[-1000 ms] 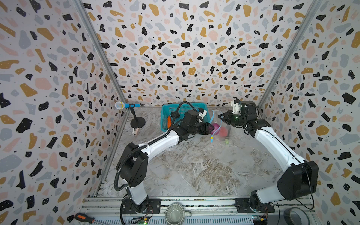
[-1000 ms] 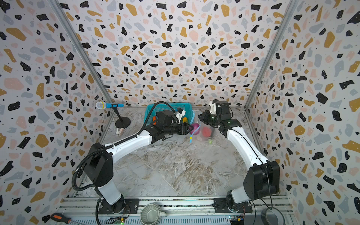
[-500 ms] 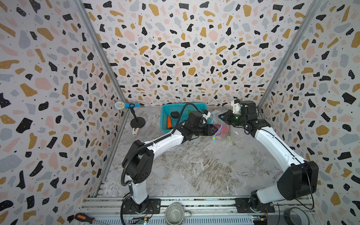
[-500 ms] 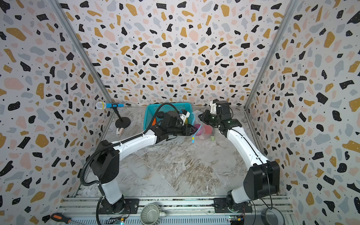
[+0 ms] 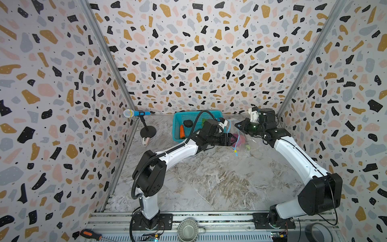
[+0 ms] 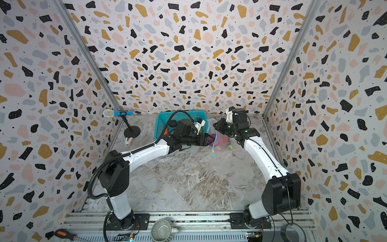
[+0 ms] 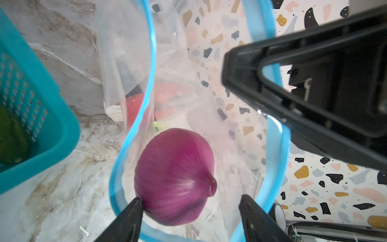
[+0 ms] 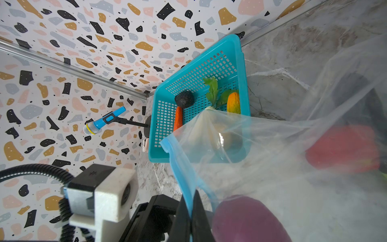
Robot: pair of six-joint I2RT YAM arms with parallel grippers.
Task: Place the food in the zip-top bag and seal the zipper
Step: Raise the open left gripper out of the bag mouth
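Against the back wall, at the upper centre of both top views, the zip-top bag stands on the marble table, just right of the teal basket.

Right gripper: clenched on the zipper. It pinches the far lip of the bag mouth and holds it up.

Left gripper: released, with the jaws spread wider than the purple onion. One fingertip touches the onion's side; the opposite tip stands apart from it. The onion sits inside the mouth, with the blue strip ringing it on both sides in the left wrist view.

Edges: the near lip of the zipper curves close beside the basket's corner, and contact cannot be told. The strip's loose end, carrying the yellow slider tab, hangs toward the table, lower in the frame than the left gripper. A red pepper lies deeper in the bag. The basket's far rim runs along the back wall. A carrot, a dark avocado and green leaves lie inside it.

Room: a broad stretch of table opens toward the bottom of the frame between the two arms. The right arm's wrist stands near the right wall. The microphone stand, left of centre, is well apart from the basket.

Change: a second ago the left gripper stood by the basket's right edge. It has since advanced rightward to the bag mouth, and its arm reaches further. The right gripper and the basket keep their places.
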